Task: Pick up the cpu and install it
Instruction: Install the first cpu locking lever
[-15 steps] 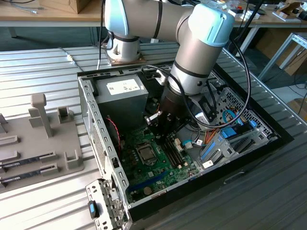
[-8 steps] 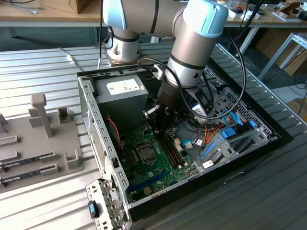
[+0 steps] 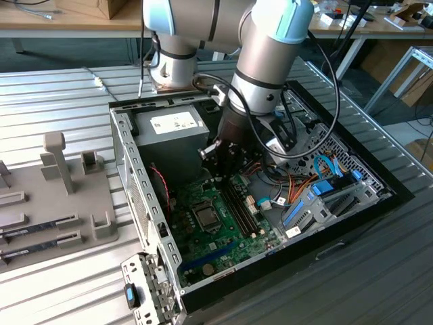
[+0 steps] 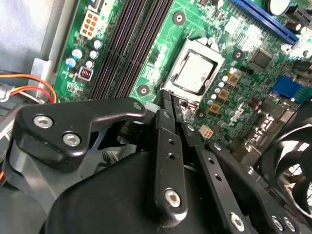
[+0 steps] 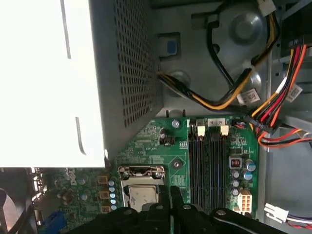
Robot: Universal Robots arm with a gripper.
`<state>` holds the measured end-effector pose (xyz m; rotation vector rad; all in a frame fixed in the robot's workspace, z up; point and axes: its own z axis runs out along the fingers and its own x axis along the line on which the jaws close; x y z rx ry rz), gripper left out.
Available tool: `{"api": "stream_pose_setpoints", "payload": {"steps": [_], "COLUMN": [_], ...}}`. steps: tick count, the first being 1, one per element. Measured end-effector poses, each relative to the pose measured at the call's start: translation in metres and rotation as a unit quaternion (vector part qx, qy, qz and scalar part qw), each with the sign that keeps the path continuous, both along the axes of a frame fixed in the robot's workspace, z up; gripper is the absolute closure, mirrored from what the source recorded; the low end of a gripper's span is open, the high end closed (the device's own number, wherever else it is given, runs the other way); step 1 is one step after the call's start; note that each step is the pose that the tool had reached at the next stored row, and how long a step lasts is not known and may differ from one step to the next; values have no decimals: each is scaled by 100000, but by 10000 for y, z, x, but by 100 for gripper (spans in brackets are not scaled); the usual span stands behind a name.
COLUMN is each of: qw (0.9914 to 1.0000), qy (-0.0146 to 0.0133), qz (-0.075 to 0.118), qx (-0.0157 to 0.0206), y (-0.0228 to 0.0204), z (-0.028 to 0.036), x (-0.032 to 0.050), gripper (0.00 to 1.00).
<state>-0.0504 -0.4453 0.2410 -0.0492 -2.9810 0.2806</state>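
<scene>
The cpu (image 3: pixel 204 217), a silvery square chip, lies flat in the socket on the green motherboard (image 3: pixel 223 237) inside the open computer case. In both wrist views the cpu (image 4: pixel 195 73) (image 5: pixel 141 197) sits just beyond my fingertips. My gripper (image 3: pixel 222 175) hangs above the board between the socket and the power supply, a little above the cpu. Its two thin black fingers (image 4: pixel 168 126) lie close together, nearly shut, with a narrow gap between them. My gripper (image 5: pixel 169 195) points down at the socket's edge, not touching the chip.
A grey power supply (image 3: pixel 172 132) (image 5: pixel 48 83) stands close behind the gripper. Dark memory slots (image 3: pixel 240 203) (image 4: pixel 122 48) run beside the socket. Bundled cables (image 3: pixel 318 169) (image 5: pixel 263 117) and a fan (image 4: pixel 292 161) crowd the case. A grey holder tray (image 3: pixel 47 203) lies at the exterior view's left.
</scene>
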Motion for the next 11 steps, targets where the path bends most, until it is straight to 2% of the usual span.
{"api": "stream_pose_setpoints", "payload": {"steps": [3,10,11], "qw": [100000,99995,99994], "qy": [-4,-1,-1], "qz": [2,-1,1], "qx": [-244,-995,-1111], "y": [53,229,265], "z": [-1,0,0], "x": [0,0,0], "gripper": [86,86,86]}}
